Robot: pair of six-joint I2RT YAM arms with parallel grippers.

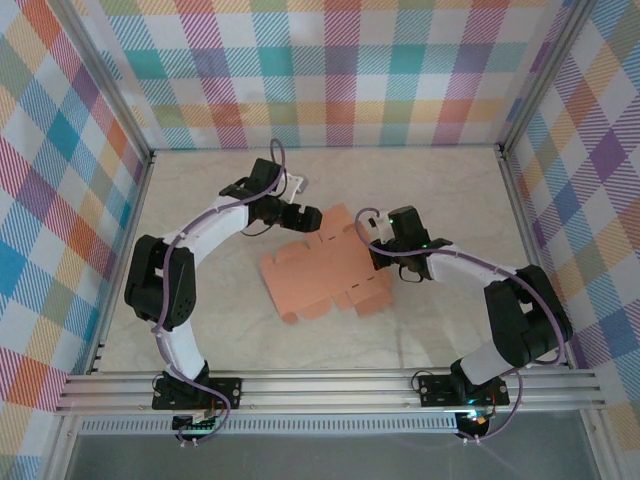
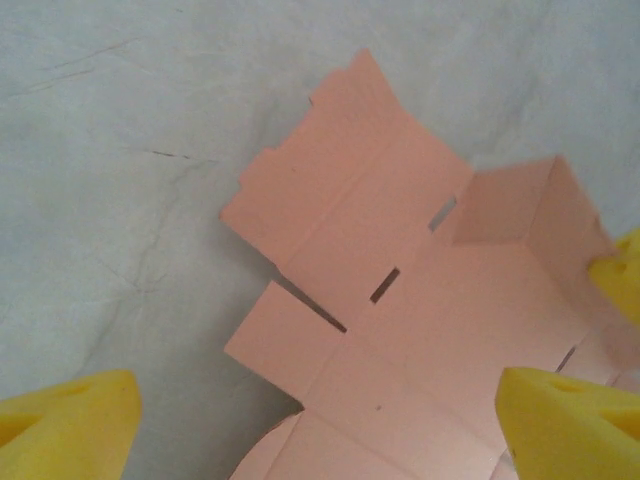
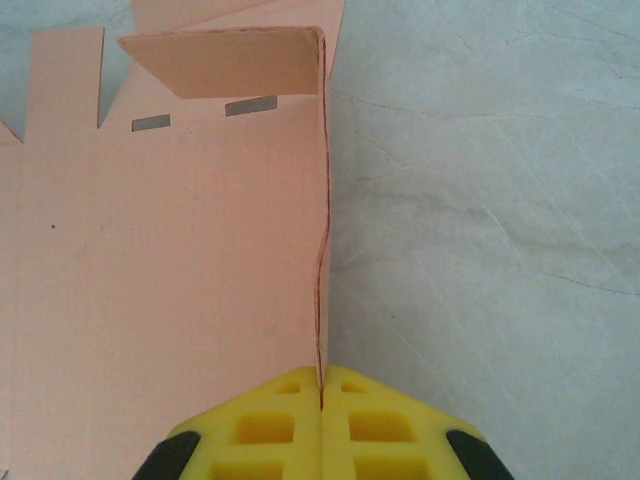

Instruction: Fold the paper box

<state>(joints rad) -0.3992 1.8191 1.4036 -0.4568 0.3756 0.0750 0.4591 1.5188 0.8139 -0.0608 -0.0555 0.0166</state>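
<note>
The paper box is a flat salmon-orange die-cut sheet lying mid-table, with tabs and slots along its edges. In the left wrist view the sheet lies under my left gripper, whose yellow fingertips stand wide apart with nothing between them. From above, the left gripper hovers at the sheet's far corner. My right gripper is shut on the thin edge of a side panel that it holds upright. It sits at the sheet's right edge.
Pale marbled tabletop surrounds the sheet, enclosed by checked walls and an aluminium frame at the near edge. A yellow finger of the right gripper shows at the right of the left wrist view.
</note>
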